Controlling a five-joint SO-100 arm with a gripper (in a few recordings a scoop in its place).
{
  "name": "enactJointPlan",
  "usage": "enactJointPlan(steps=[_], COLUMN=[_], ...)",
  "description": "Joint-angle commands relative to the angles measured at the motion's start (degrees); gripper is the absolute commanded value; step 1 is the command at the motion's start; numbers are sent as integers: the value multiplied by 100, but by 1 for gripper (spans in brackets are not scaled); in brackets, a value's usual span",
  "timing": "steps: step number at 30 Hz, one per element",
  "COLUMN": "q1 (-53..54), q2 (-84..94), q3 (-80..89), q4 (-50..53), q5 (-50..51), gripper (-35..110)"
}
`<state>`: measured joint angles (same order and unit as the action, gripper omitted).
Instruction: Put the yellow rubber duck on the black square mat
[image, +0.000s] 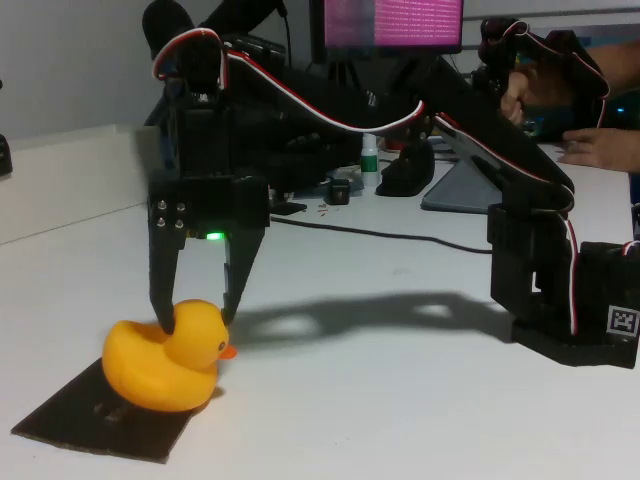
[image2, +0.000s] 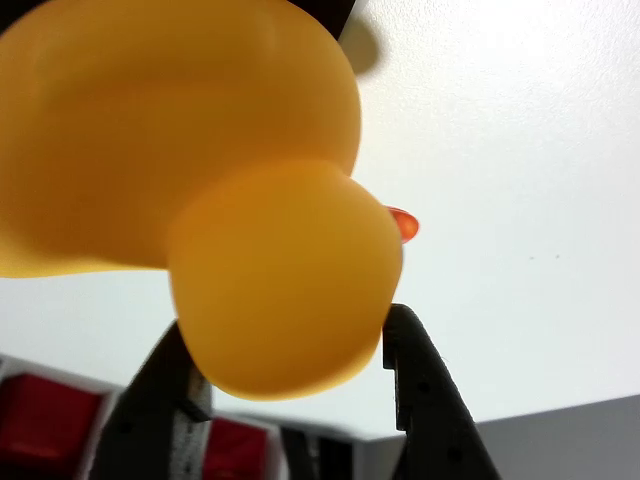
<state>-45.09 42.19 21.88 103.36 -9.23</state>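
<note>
- The yellow rubber duck (image: 165, 358) sits on the black square mat (image: 80, 420) at the lower left of the fixed view, its beak pointing right.
- The mat lies flat on the white worktop (image: 400, 400); the duck covers its right-hand part, and a strip of black shows to the left and in front.
- The hand (image: 200, 322) comes down from above, its two dark fingers straddling the duck's head, one tip at the back of the head and the other at the front, just above the beak.
- In the wrist view the head of the duck (image2: 285, 280) fills the gap between the fingers (image2: 420, 390), which lie against both sides of it.
- The hand is opening around the head, letting go of it; the duck's body rests on the mat.
</note>
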Motion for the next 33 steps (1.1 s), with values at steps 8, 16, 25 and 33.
enactJointPlan(steps=[8,16,25,33], q1=[-650,-580,-554,308], q2=[229,615,1784,2689], q3=[-185,-185,-185,-123], q4=[352,352,343,352], q5=[-308,-308,-316,-290], gripper=[33,33,33,32])
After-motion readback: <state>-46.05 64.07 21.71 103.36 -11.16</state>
